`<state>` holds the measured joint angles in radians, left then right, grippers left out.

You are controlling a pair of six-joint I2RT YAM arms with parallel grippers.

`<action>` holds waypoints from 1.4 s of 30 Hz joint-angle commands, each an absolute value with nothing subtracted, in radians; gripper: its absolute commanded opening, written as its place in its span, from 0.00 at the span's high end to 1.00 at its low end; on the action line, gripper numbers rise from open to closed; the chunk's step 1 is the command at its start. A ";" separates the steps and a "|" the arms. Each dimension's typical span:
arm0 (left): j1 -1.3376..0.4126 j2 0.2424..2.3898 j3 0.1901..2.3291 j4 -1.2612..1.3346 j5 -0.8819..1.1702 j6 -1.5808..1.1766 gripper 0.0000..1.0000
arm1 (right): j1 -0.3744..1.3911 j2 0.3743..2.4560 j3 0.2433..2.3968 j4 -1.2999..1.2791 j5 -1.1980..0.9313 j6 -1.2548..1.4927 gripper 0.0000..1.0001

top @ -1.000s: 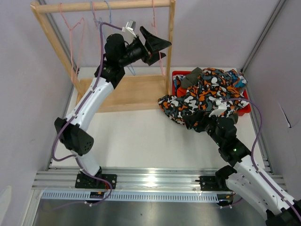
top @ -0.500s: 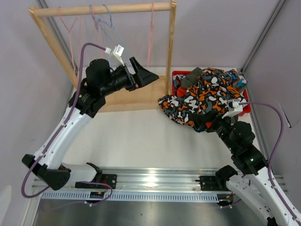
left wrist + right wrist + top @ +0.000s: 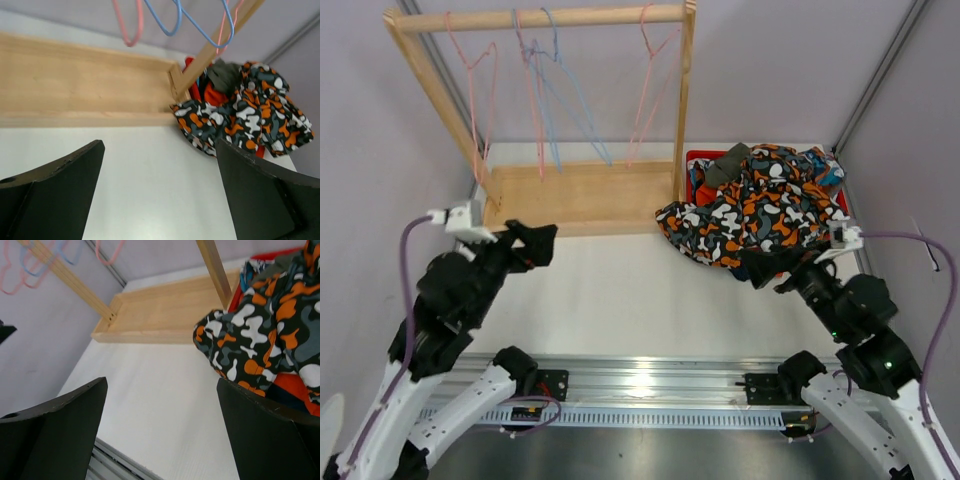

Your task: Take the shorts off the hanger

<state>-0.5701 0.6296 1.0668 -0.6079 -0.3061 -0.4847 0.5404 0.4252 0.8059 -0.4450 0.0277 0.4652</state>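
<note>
The blotch-print shorts [image 3: 750, 215] lie on top of a heap of shorts in the red bin [image 3: 692, 162] at the right, spilling over its left edge onto the table. An olive pair [image 3: 725, 165] and a teal-blue bit [image 3: 830, 165] peek out behind. The hangers [image 3: 555, 90] on the wooden rack [image 3: 585, 195] are all bare. My left gripper [image 3: 533, 245] is open and empty, high over the table in front of the rack. My right gripper [image 3: 772, 272] is open and empty, just near of the heap. The left wrist view shows the blotch shorts [image 3: 245, 120], as does the right wrist view [image 3: 255, 340].
Grey walls close in on both sides. A metal rail [image 3: 640, 385] runs along the near edge, holding both arm bases. White table top [image 3: 620, 290] lies between the grippers. The rack's upright post [image 3: 682, 100] stands right beside the bin.
My left arm has drawn back from the rack's rail, down and to the near left. My right arm has risen beside the heap. The hangers swing free.
</note>
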 commanded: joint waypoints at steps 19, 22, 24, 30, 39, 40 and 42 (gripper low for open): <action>-0.574 -0.008 0.611 -0.456 -0.480 -0.232 0.01 | 0.546 0.138 0.894 -0.687 0.382 0.339 0.01; -0.574 0.061 0.612 -0.454 -0.457 -0.232 0.01 | 0.546 0.135 0.867 -0.666 0.328 0.342 0.01; -0.574 0.084 0.621 -0.462 -0.454 -0.230 0.02 | 0.546 0.152 0.867 -0.669 0.316 0.337 0.01; -0.574 0.084 0.611 -0.454 -0.439 -0.230 0.02 | 0.548 0.153 0.857 -0.660 0.307 0.331 0.01; -0.575 0.104 0.612 -0.454 -0.422 -0.227 0.01 | 0.546 0.132 0.851 -0.658 0.305 0.330 0.01; -0.575 0.109 0.611 -0.454 -0.422 -0.227 0.01 | 0.546 0.129 0.851 -0.658 0.307 0.328 0.01; -0.574 0.110 0.611 -0.457 -0.420 -0.227 0.01 | 0.545 0.126 0.850 -0.658 0.307 0.328 0.01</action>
<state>-0.5713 0.0925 0.6147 -0.4866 -0.4374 -0.2520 0.5411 0.1429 0.8513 -0.6823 0.3088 0.3408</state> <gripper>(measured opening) 0.985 0.993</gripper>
